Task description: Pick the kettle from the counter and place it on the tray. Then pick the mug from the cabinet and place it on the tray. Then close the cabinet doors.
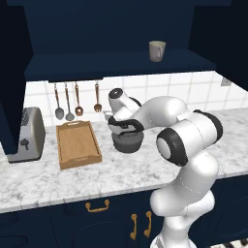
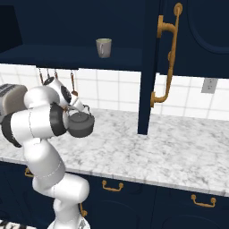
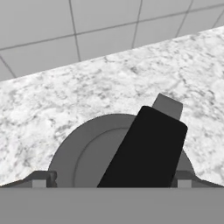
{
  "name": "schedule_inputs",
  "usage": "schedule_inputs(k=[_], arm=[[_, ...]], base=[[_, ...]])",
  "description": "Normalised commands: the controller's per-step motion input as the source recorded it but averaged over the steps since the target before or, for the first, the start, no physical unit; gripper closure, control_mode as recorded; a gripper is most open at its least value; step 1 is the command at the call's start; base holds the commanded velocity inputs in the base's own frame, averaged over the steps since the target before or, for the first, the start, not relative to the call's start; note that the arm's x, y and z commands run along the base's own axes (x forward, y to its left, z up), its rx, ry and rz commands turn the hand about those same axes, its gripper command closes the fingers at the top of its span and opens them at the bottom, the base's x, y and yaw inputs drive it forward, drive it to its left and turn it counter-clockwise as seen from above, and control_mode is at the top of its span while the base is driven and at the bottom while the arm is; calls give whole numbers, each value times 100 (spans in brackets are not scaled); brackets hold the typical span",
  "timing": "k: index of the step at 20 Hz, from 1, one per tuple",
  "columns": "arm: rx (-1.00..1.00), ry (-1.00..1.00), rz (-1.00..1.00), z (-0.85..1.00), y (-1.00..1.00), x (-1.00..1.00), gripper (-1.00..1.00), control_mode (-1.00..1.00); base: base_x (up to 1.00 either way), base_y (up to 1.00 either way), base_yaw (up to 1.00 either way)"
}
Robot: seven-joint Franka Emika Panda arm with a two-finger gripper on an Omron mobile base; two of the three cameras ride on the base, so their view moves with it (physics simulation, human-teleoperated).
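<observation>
The kettle [image 1: 128, 140] is the landmark here: a squat dark grey pot standing upright on the marbled table [image 1: 97, 177], near the tiled back wall [image 1: 160, 89]. The gripper [image 1: 125, 127] hangs directly over the kettle, its jaws spread wide on either side of the arched black handle [image 3: 144, 151]. In the hand view the two dark fingertips [image 3: 38, 178] stand well apart at the kettle's left and right flanks, with the handle running between them and its grey metal strap poking out beyond the black grip. The fingertips look clear of the kettle body, so nothing is gripped.

Just to the left of the kettle, in the left base view, lies the light-brown wooden tray [image 1: 79, 144], flat on the table and bare. Further left of the kettle, beyond the tray, stands a silver toaster [image 1: 26, 135]. On the wall behind and to the left of the kettle hang several utensils [image 1: 77, 101] from a rail.

Above the kettle and somewhat to its right, the mug [image 1: 157, 50] sits upright on the navy shelf of the cabinet [image 1: 121, 65]. The cabinet doors [image 2: 188, 40] stand open; in the right base view one door with its curved brass handle [image 2: 167, 58] juts forward, to the right of the kettle.
</observation>
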Motion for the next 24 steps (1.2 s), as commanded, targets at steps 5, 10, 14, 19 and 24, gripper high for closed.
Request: schedule_inputs(k=[5,10,14,19,24], arm=[[0,1,-10,-25,0,2,-100,-100],[0,0,-9,-26,-3,1,100,-100],[0,0,-3,-21,-3,-33,100,-100],[0,1,0,3,7,-24,100,-100],[0,3,0,34,6,-33,100,-100]], base=[[0,0,0],[0,0,0],[0,0,0],[0,0,0],[0,0,0]])
